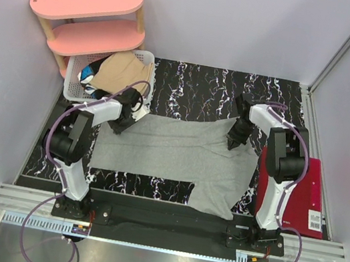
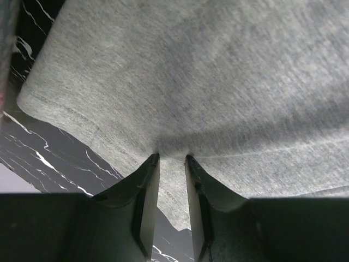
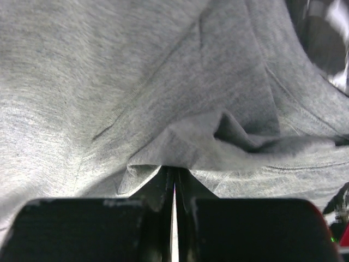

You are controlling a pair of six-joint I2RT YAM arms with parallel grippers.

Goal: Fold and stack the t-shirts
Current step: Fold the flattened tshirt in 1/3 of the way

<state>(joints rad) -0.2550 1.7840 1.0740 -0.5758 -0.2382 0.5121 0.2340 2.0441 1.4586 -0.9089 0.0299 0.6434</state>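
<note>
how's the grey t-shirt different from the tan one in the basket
The grey t-shirt lies flat on the table; the tan t-shirt is bunched up in the white basket. The grey t-shirt is pinched by the right gripper; the tan t-shirt is untouched. Both are plain fabric, the grey one folded in half.

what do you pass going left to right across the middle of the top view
left gripper → grey shirt → right gripper → red book

White basket (image 1: 70,80) just beside left pincer (image 1: 117,126)
</note>
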